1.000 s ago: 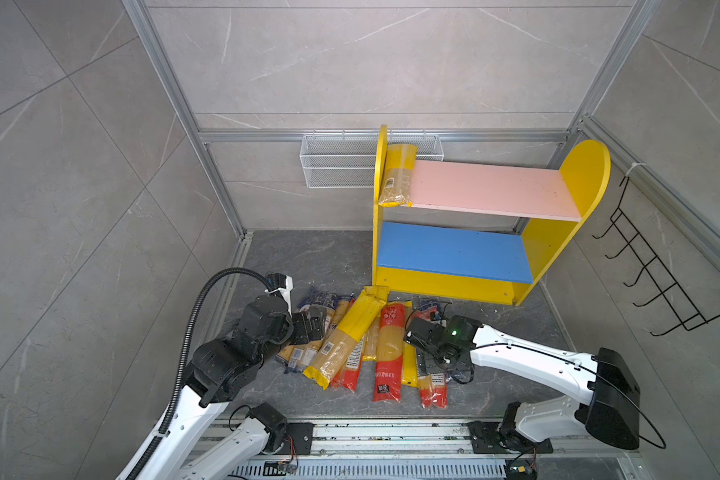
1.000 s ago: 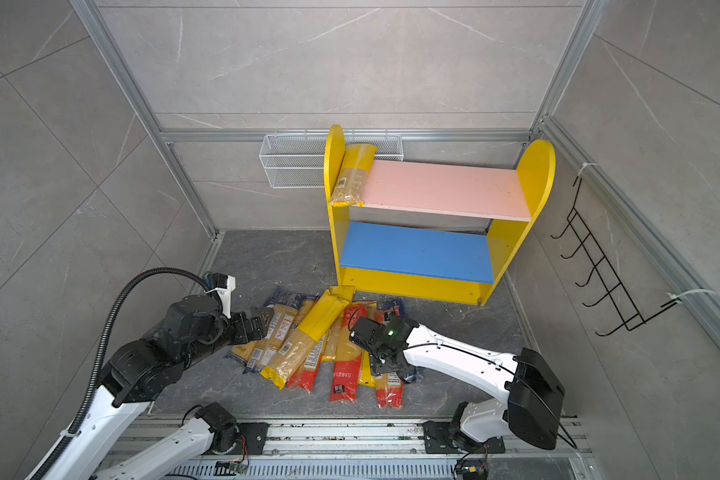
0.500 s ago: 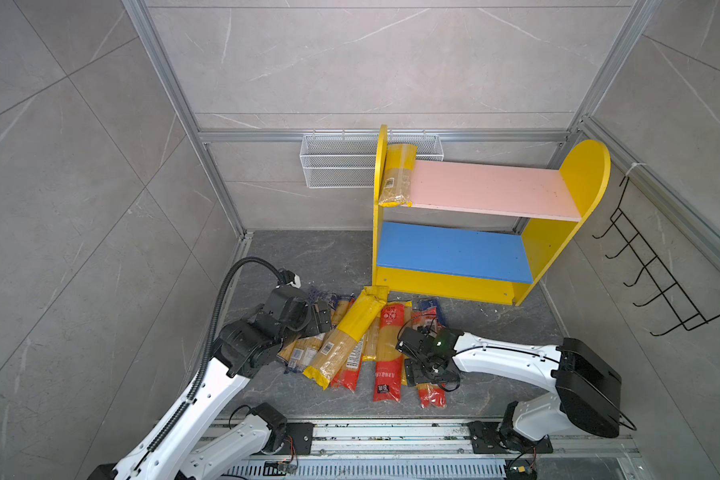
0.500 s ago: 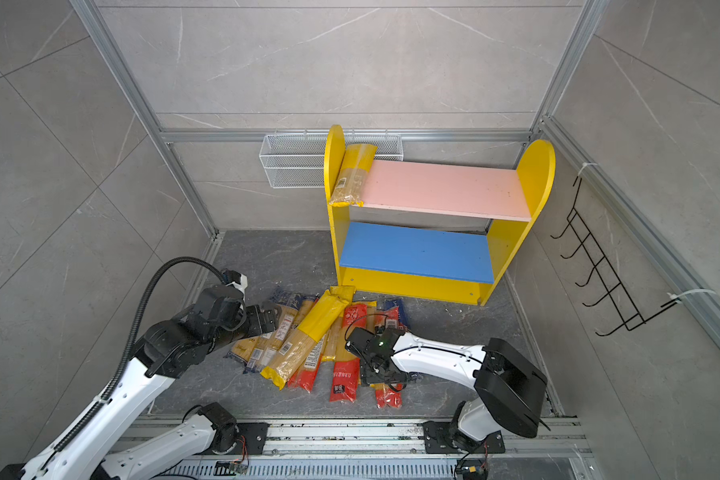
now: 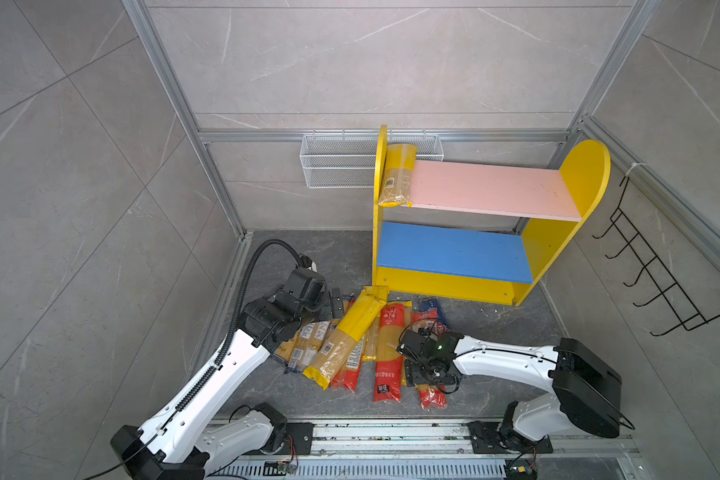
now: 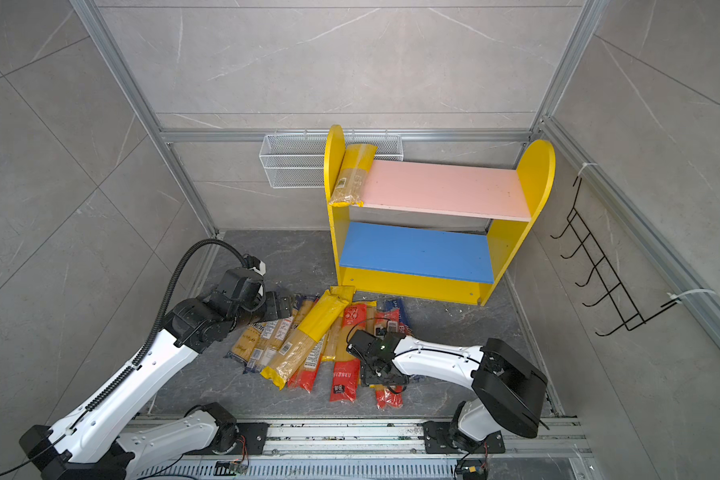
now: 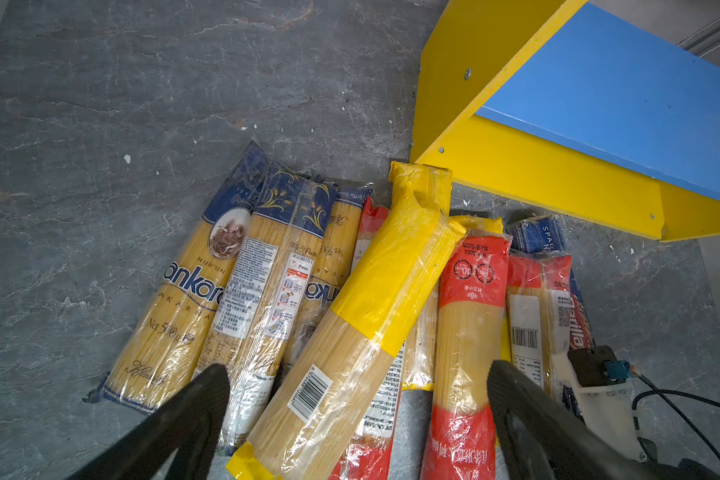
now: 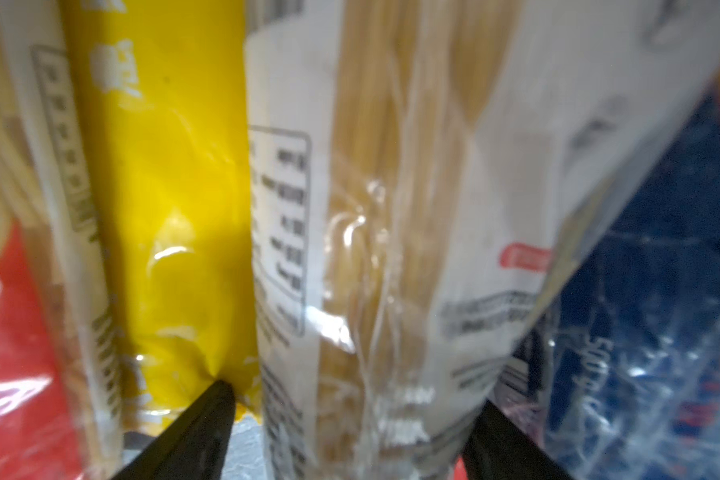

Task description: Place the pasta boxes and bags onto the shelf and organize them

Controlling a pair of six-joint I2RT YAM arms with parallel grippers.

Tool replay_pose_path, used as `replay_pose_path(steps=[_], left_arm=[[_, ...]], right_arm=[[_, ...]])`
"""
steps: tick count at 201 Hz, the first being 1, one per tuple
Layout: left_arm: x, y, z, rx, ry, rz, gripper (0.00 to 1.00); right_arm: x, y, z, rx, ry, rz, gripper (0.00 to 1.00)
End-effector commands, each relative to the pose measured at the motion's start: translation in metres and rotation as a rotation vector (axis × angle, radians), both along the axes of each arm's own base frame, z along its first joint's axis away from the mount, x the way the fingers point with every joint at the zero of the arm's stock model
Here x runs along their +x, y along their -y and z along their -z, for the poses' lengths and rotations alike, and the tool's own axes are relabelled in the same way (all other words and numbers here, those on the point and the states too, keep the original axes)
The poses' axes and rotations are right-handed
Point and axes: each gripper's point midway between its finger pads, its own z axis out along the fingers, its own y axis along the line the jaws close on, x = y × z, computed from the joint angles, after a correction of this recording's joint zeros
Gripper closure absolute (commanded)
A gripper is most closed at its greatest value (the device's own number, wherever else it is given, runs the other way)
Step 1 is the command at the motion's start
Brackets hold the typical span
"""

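Note:
Several pasta bags [image 5: 346, 336] [image 6: 308, 336] lie in a heap on the floor before the shelf [image 5: 587, 174]. One yellow bag [image 5: 396, 176] lies at the left end of its pink upper board [image 5: 491, 189]; the blue lower board [image 5: 449, 251] is bare. My left gripper [image 5: 336, 305] [image 7: 358, 374] hangs open above the heap's left part, over a big yellow bag [image 7: 375, 299]. My right gripper [image 5: 429, 376] [image 8: 354, 399] is down on the heap's right part. It is open, its jaws astride a clear bag [image 8: 371, 249] with red ends [image 5: 433, 399], with bare floor showing beside one finger.
A white wire basket [image 5: 337, 166] hangs on the back wall behind the shelf's left panel. A black hook rack [image 5: 657, 282] juts from the right wall. The arms' rail [image 5: 391, 432] runs along the front edge. Metal frame posts line the walls.
My right gripper has come down toward the front onto the heap, and its jaws have narrowed a little. My left gripper has moved right, out over the heap, and stays wide open.

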Motion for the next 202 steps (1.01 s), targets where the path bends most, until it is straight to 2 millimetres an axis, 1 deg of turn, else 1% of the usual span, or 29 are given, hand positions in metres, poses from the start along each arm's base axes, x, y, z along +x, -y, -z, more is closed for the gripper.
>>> replay_pose_path(steps=[1,42,61,78,96,109,127,145,164,202], left_arm=[[0.007,0.006,-0.024,-0.004,0.078,0.045,0.00],[0.006,0.009,-0.027,0.004,0.092,0.083,0.00],[0.006,0.010,-0.026,0.009,0.093,0.101,0.00],[0.005,0.011,-0.023,0.013,0.092,0.115,0.00],[0.005,0.012,-0.022,0.014,0.101,0.126,0.00],[0.004,0.012,-0.020,0.017,0.104,0.135,0.00],[0.003,0.013,-0.018,0.022,0.109,0.146,0.00],[0.003,0.013,-0.016,0.027,0.111,0.156,0.00],[0.002,0.014,-0.014,0.032,0.110,0.168,0.00],[0.000,0.012,-0.017,0.048,0.128,0.187,0.00]], right_arm=[[-0.019,0.020,0.024,-0.071,-0.078,0.046,0.18],[-0.016,0.022,0.010,-0.057,-0.045,0.075,0.18],[-0.015,0.024,0.003,-0.052,-0.031,0.086,0.16],[-0.012,0.026,-0.007,-0.051,-0.010,0.085,0.13],[-0.011,0.032,-0.019,-0.080,0.004,0.081,0.11],[-0.012,0.033,-0.022,-0.086,0.001,0.073,0.10],[-0.016,0.032,-0.018,-0.078,-0.020,0.069,0.10],[-0.019,0.027,-0.009,-0.061,-0.051,0.066,0.10],[-0.021,0.018,-0.002,-0.033,-0.071,0.057,0.10],[-0.018,0.002,0.012,0.021,-0.082,0.054,0.11]])
